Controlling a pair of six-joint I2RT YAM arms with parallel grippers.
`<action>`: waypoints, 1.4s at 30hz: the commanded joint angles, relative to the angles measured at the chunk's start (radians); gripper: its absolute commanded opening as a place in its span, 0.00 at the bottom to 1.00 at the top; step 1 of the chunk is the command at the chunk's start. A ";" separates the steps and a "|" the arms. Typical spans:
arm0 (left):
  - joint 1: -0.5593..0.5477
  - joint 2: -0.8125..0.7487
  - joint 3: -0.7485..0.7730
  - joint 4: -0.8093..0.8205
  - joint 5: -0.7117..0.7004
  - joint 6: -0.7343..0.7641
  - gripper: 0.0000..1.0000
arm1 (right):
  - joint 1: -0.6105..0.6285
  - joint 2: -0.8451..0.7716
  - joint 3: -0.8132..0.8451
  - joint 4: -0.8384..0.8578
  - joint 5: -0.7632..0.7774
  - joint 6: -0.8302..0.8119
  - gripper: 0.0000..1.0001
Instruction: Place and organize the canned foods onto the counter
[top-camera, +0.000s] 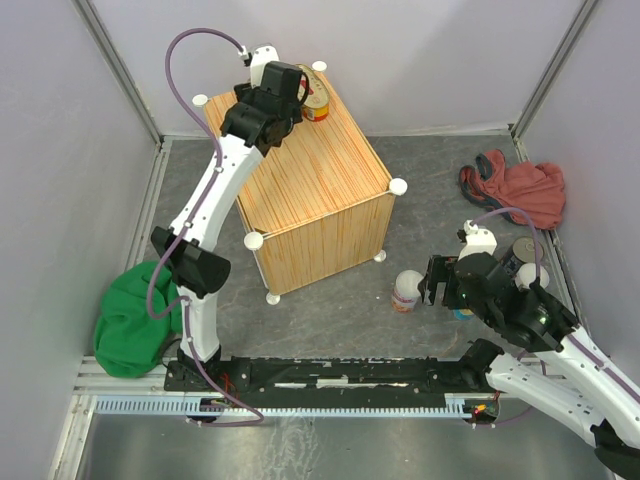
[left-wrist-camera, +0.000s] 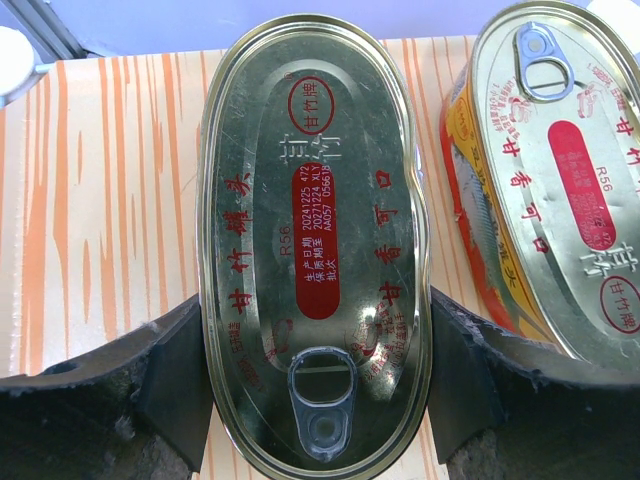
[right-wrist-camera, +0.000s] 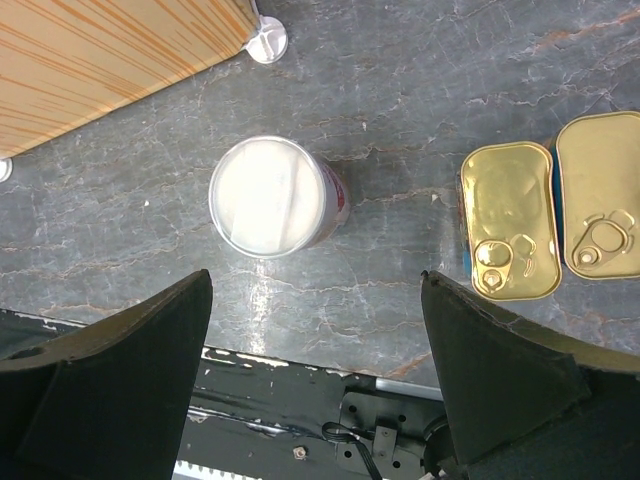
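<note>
My left gripper (top-camera: 283, 92) is over the far corner of the counter (top-camera: 315, 185) and is shut on an oval gold can with red print (left-wrist-camera: 315, 230); its fingers (left-wrist-camera: 175, 370) press both long sides. A second oval can (left-wrist-camera: 560, 170) lies just to its right on the wood top (left-wrist-camera: 100, 200), also seen from above (top-camera: 317, 103). My right gripper (top-camera: 435, 283) is open and empty above the floor, beside a white-lidded can (right-wrist-camera: 270, 195) (top-camera: 406, 290). Two rectangular gold cans (right-wrist-camera: 508, 220) (right-wrist-camera: 603, 205) lie side by side to its right. A dark round can (top-camera: 522, 248) stands behind the right arm.
A red cloth (top-camera: 515, 190) lies at the far right and a green cloth (top-camera: 135, 320) at the near left. A white knob (left-wrist-camera: 15, 60) marks the counter's corner. The counter's side and foot (right-wrist-camera: 267, 40) are close to the white-lidded can. The black base rail (top-camera: 340, 375) runs along the near edge.
</note>
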 joint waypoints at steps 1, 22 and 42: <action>0.024 -0.016 0.056 0.061 -0.015 -0.003 0.22 | -0.004 0.000 0.019 -0.003 -0.003 0.002 0.93; 0.043 0.007 0.063 0.052 0.046 -0.008 0.71 | -0.003 0.048 0.037 -0.003 -0.012 -0.031 0.93; 0.042 -0.018 0.066 0.054 0.043 -0.036 0.99 | -0.003 0.051 0.031 0.012 -0.012 -0.024 0.94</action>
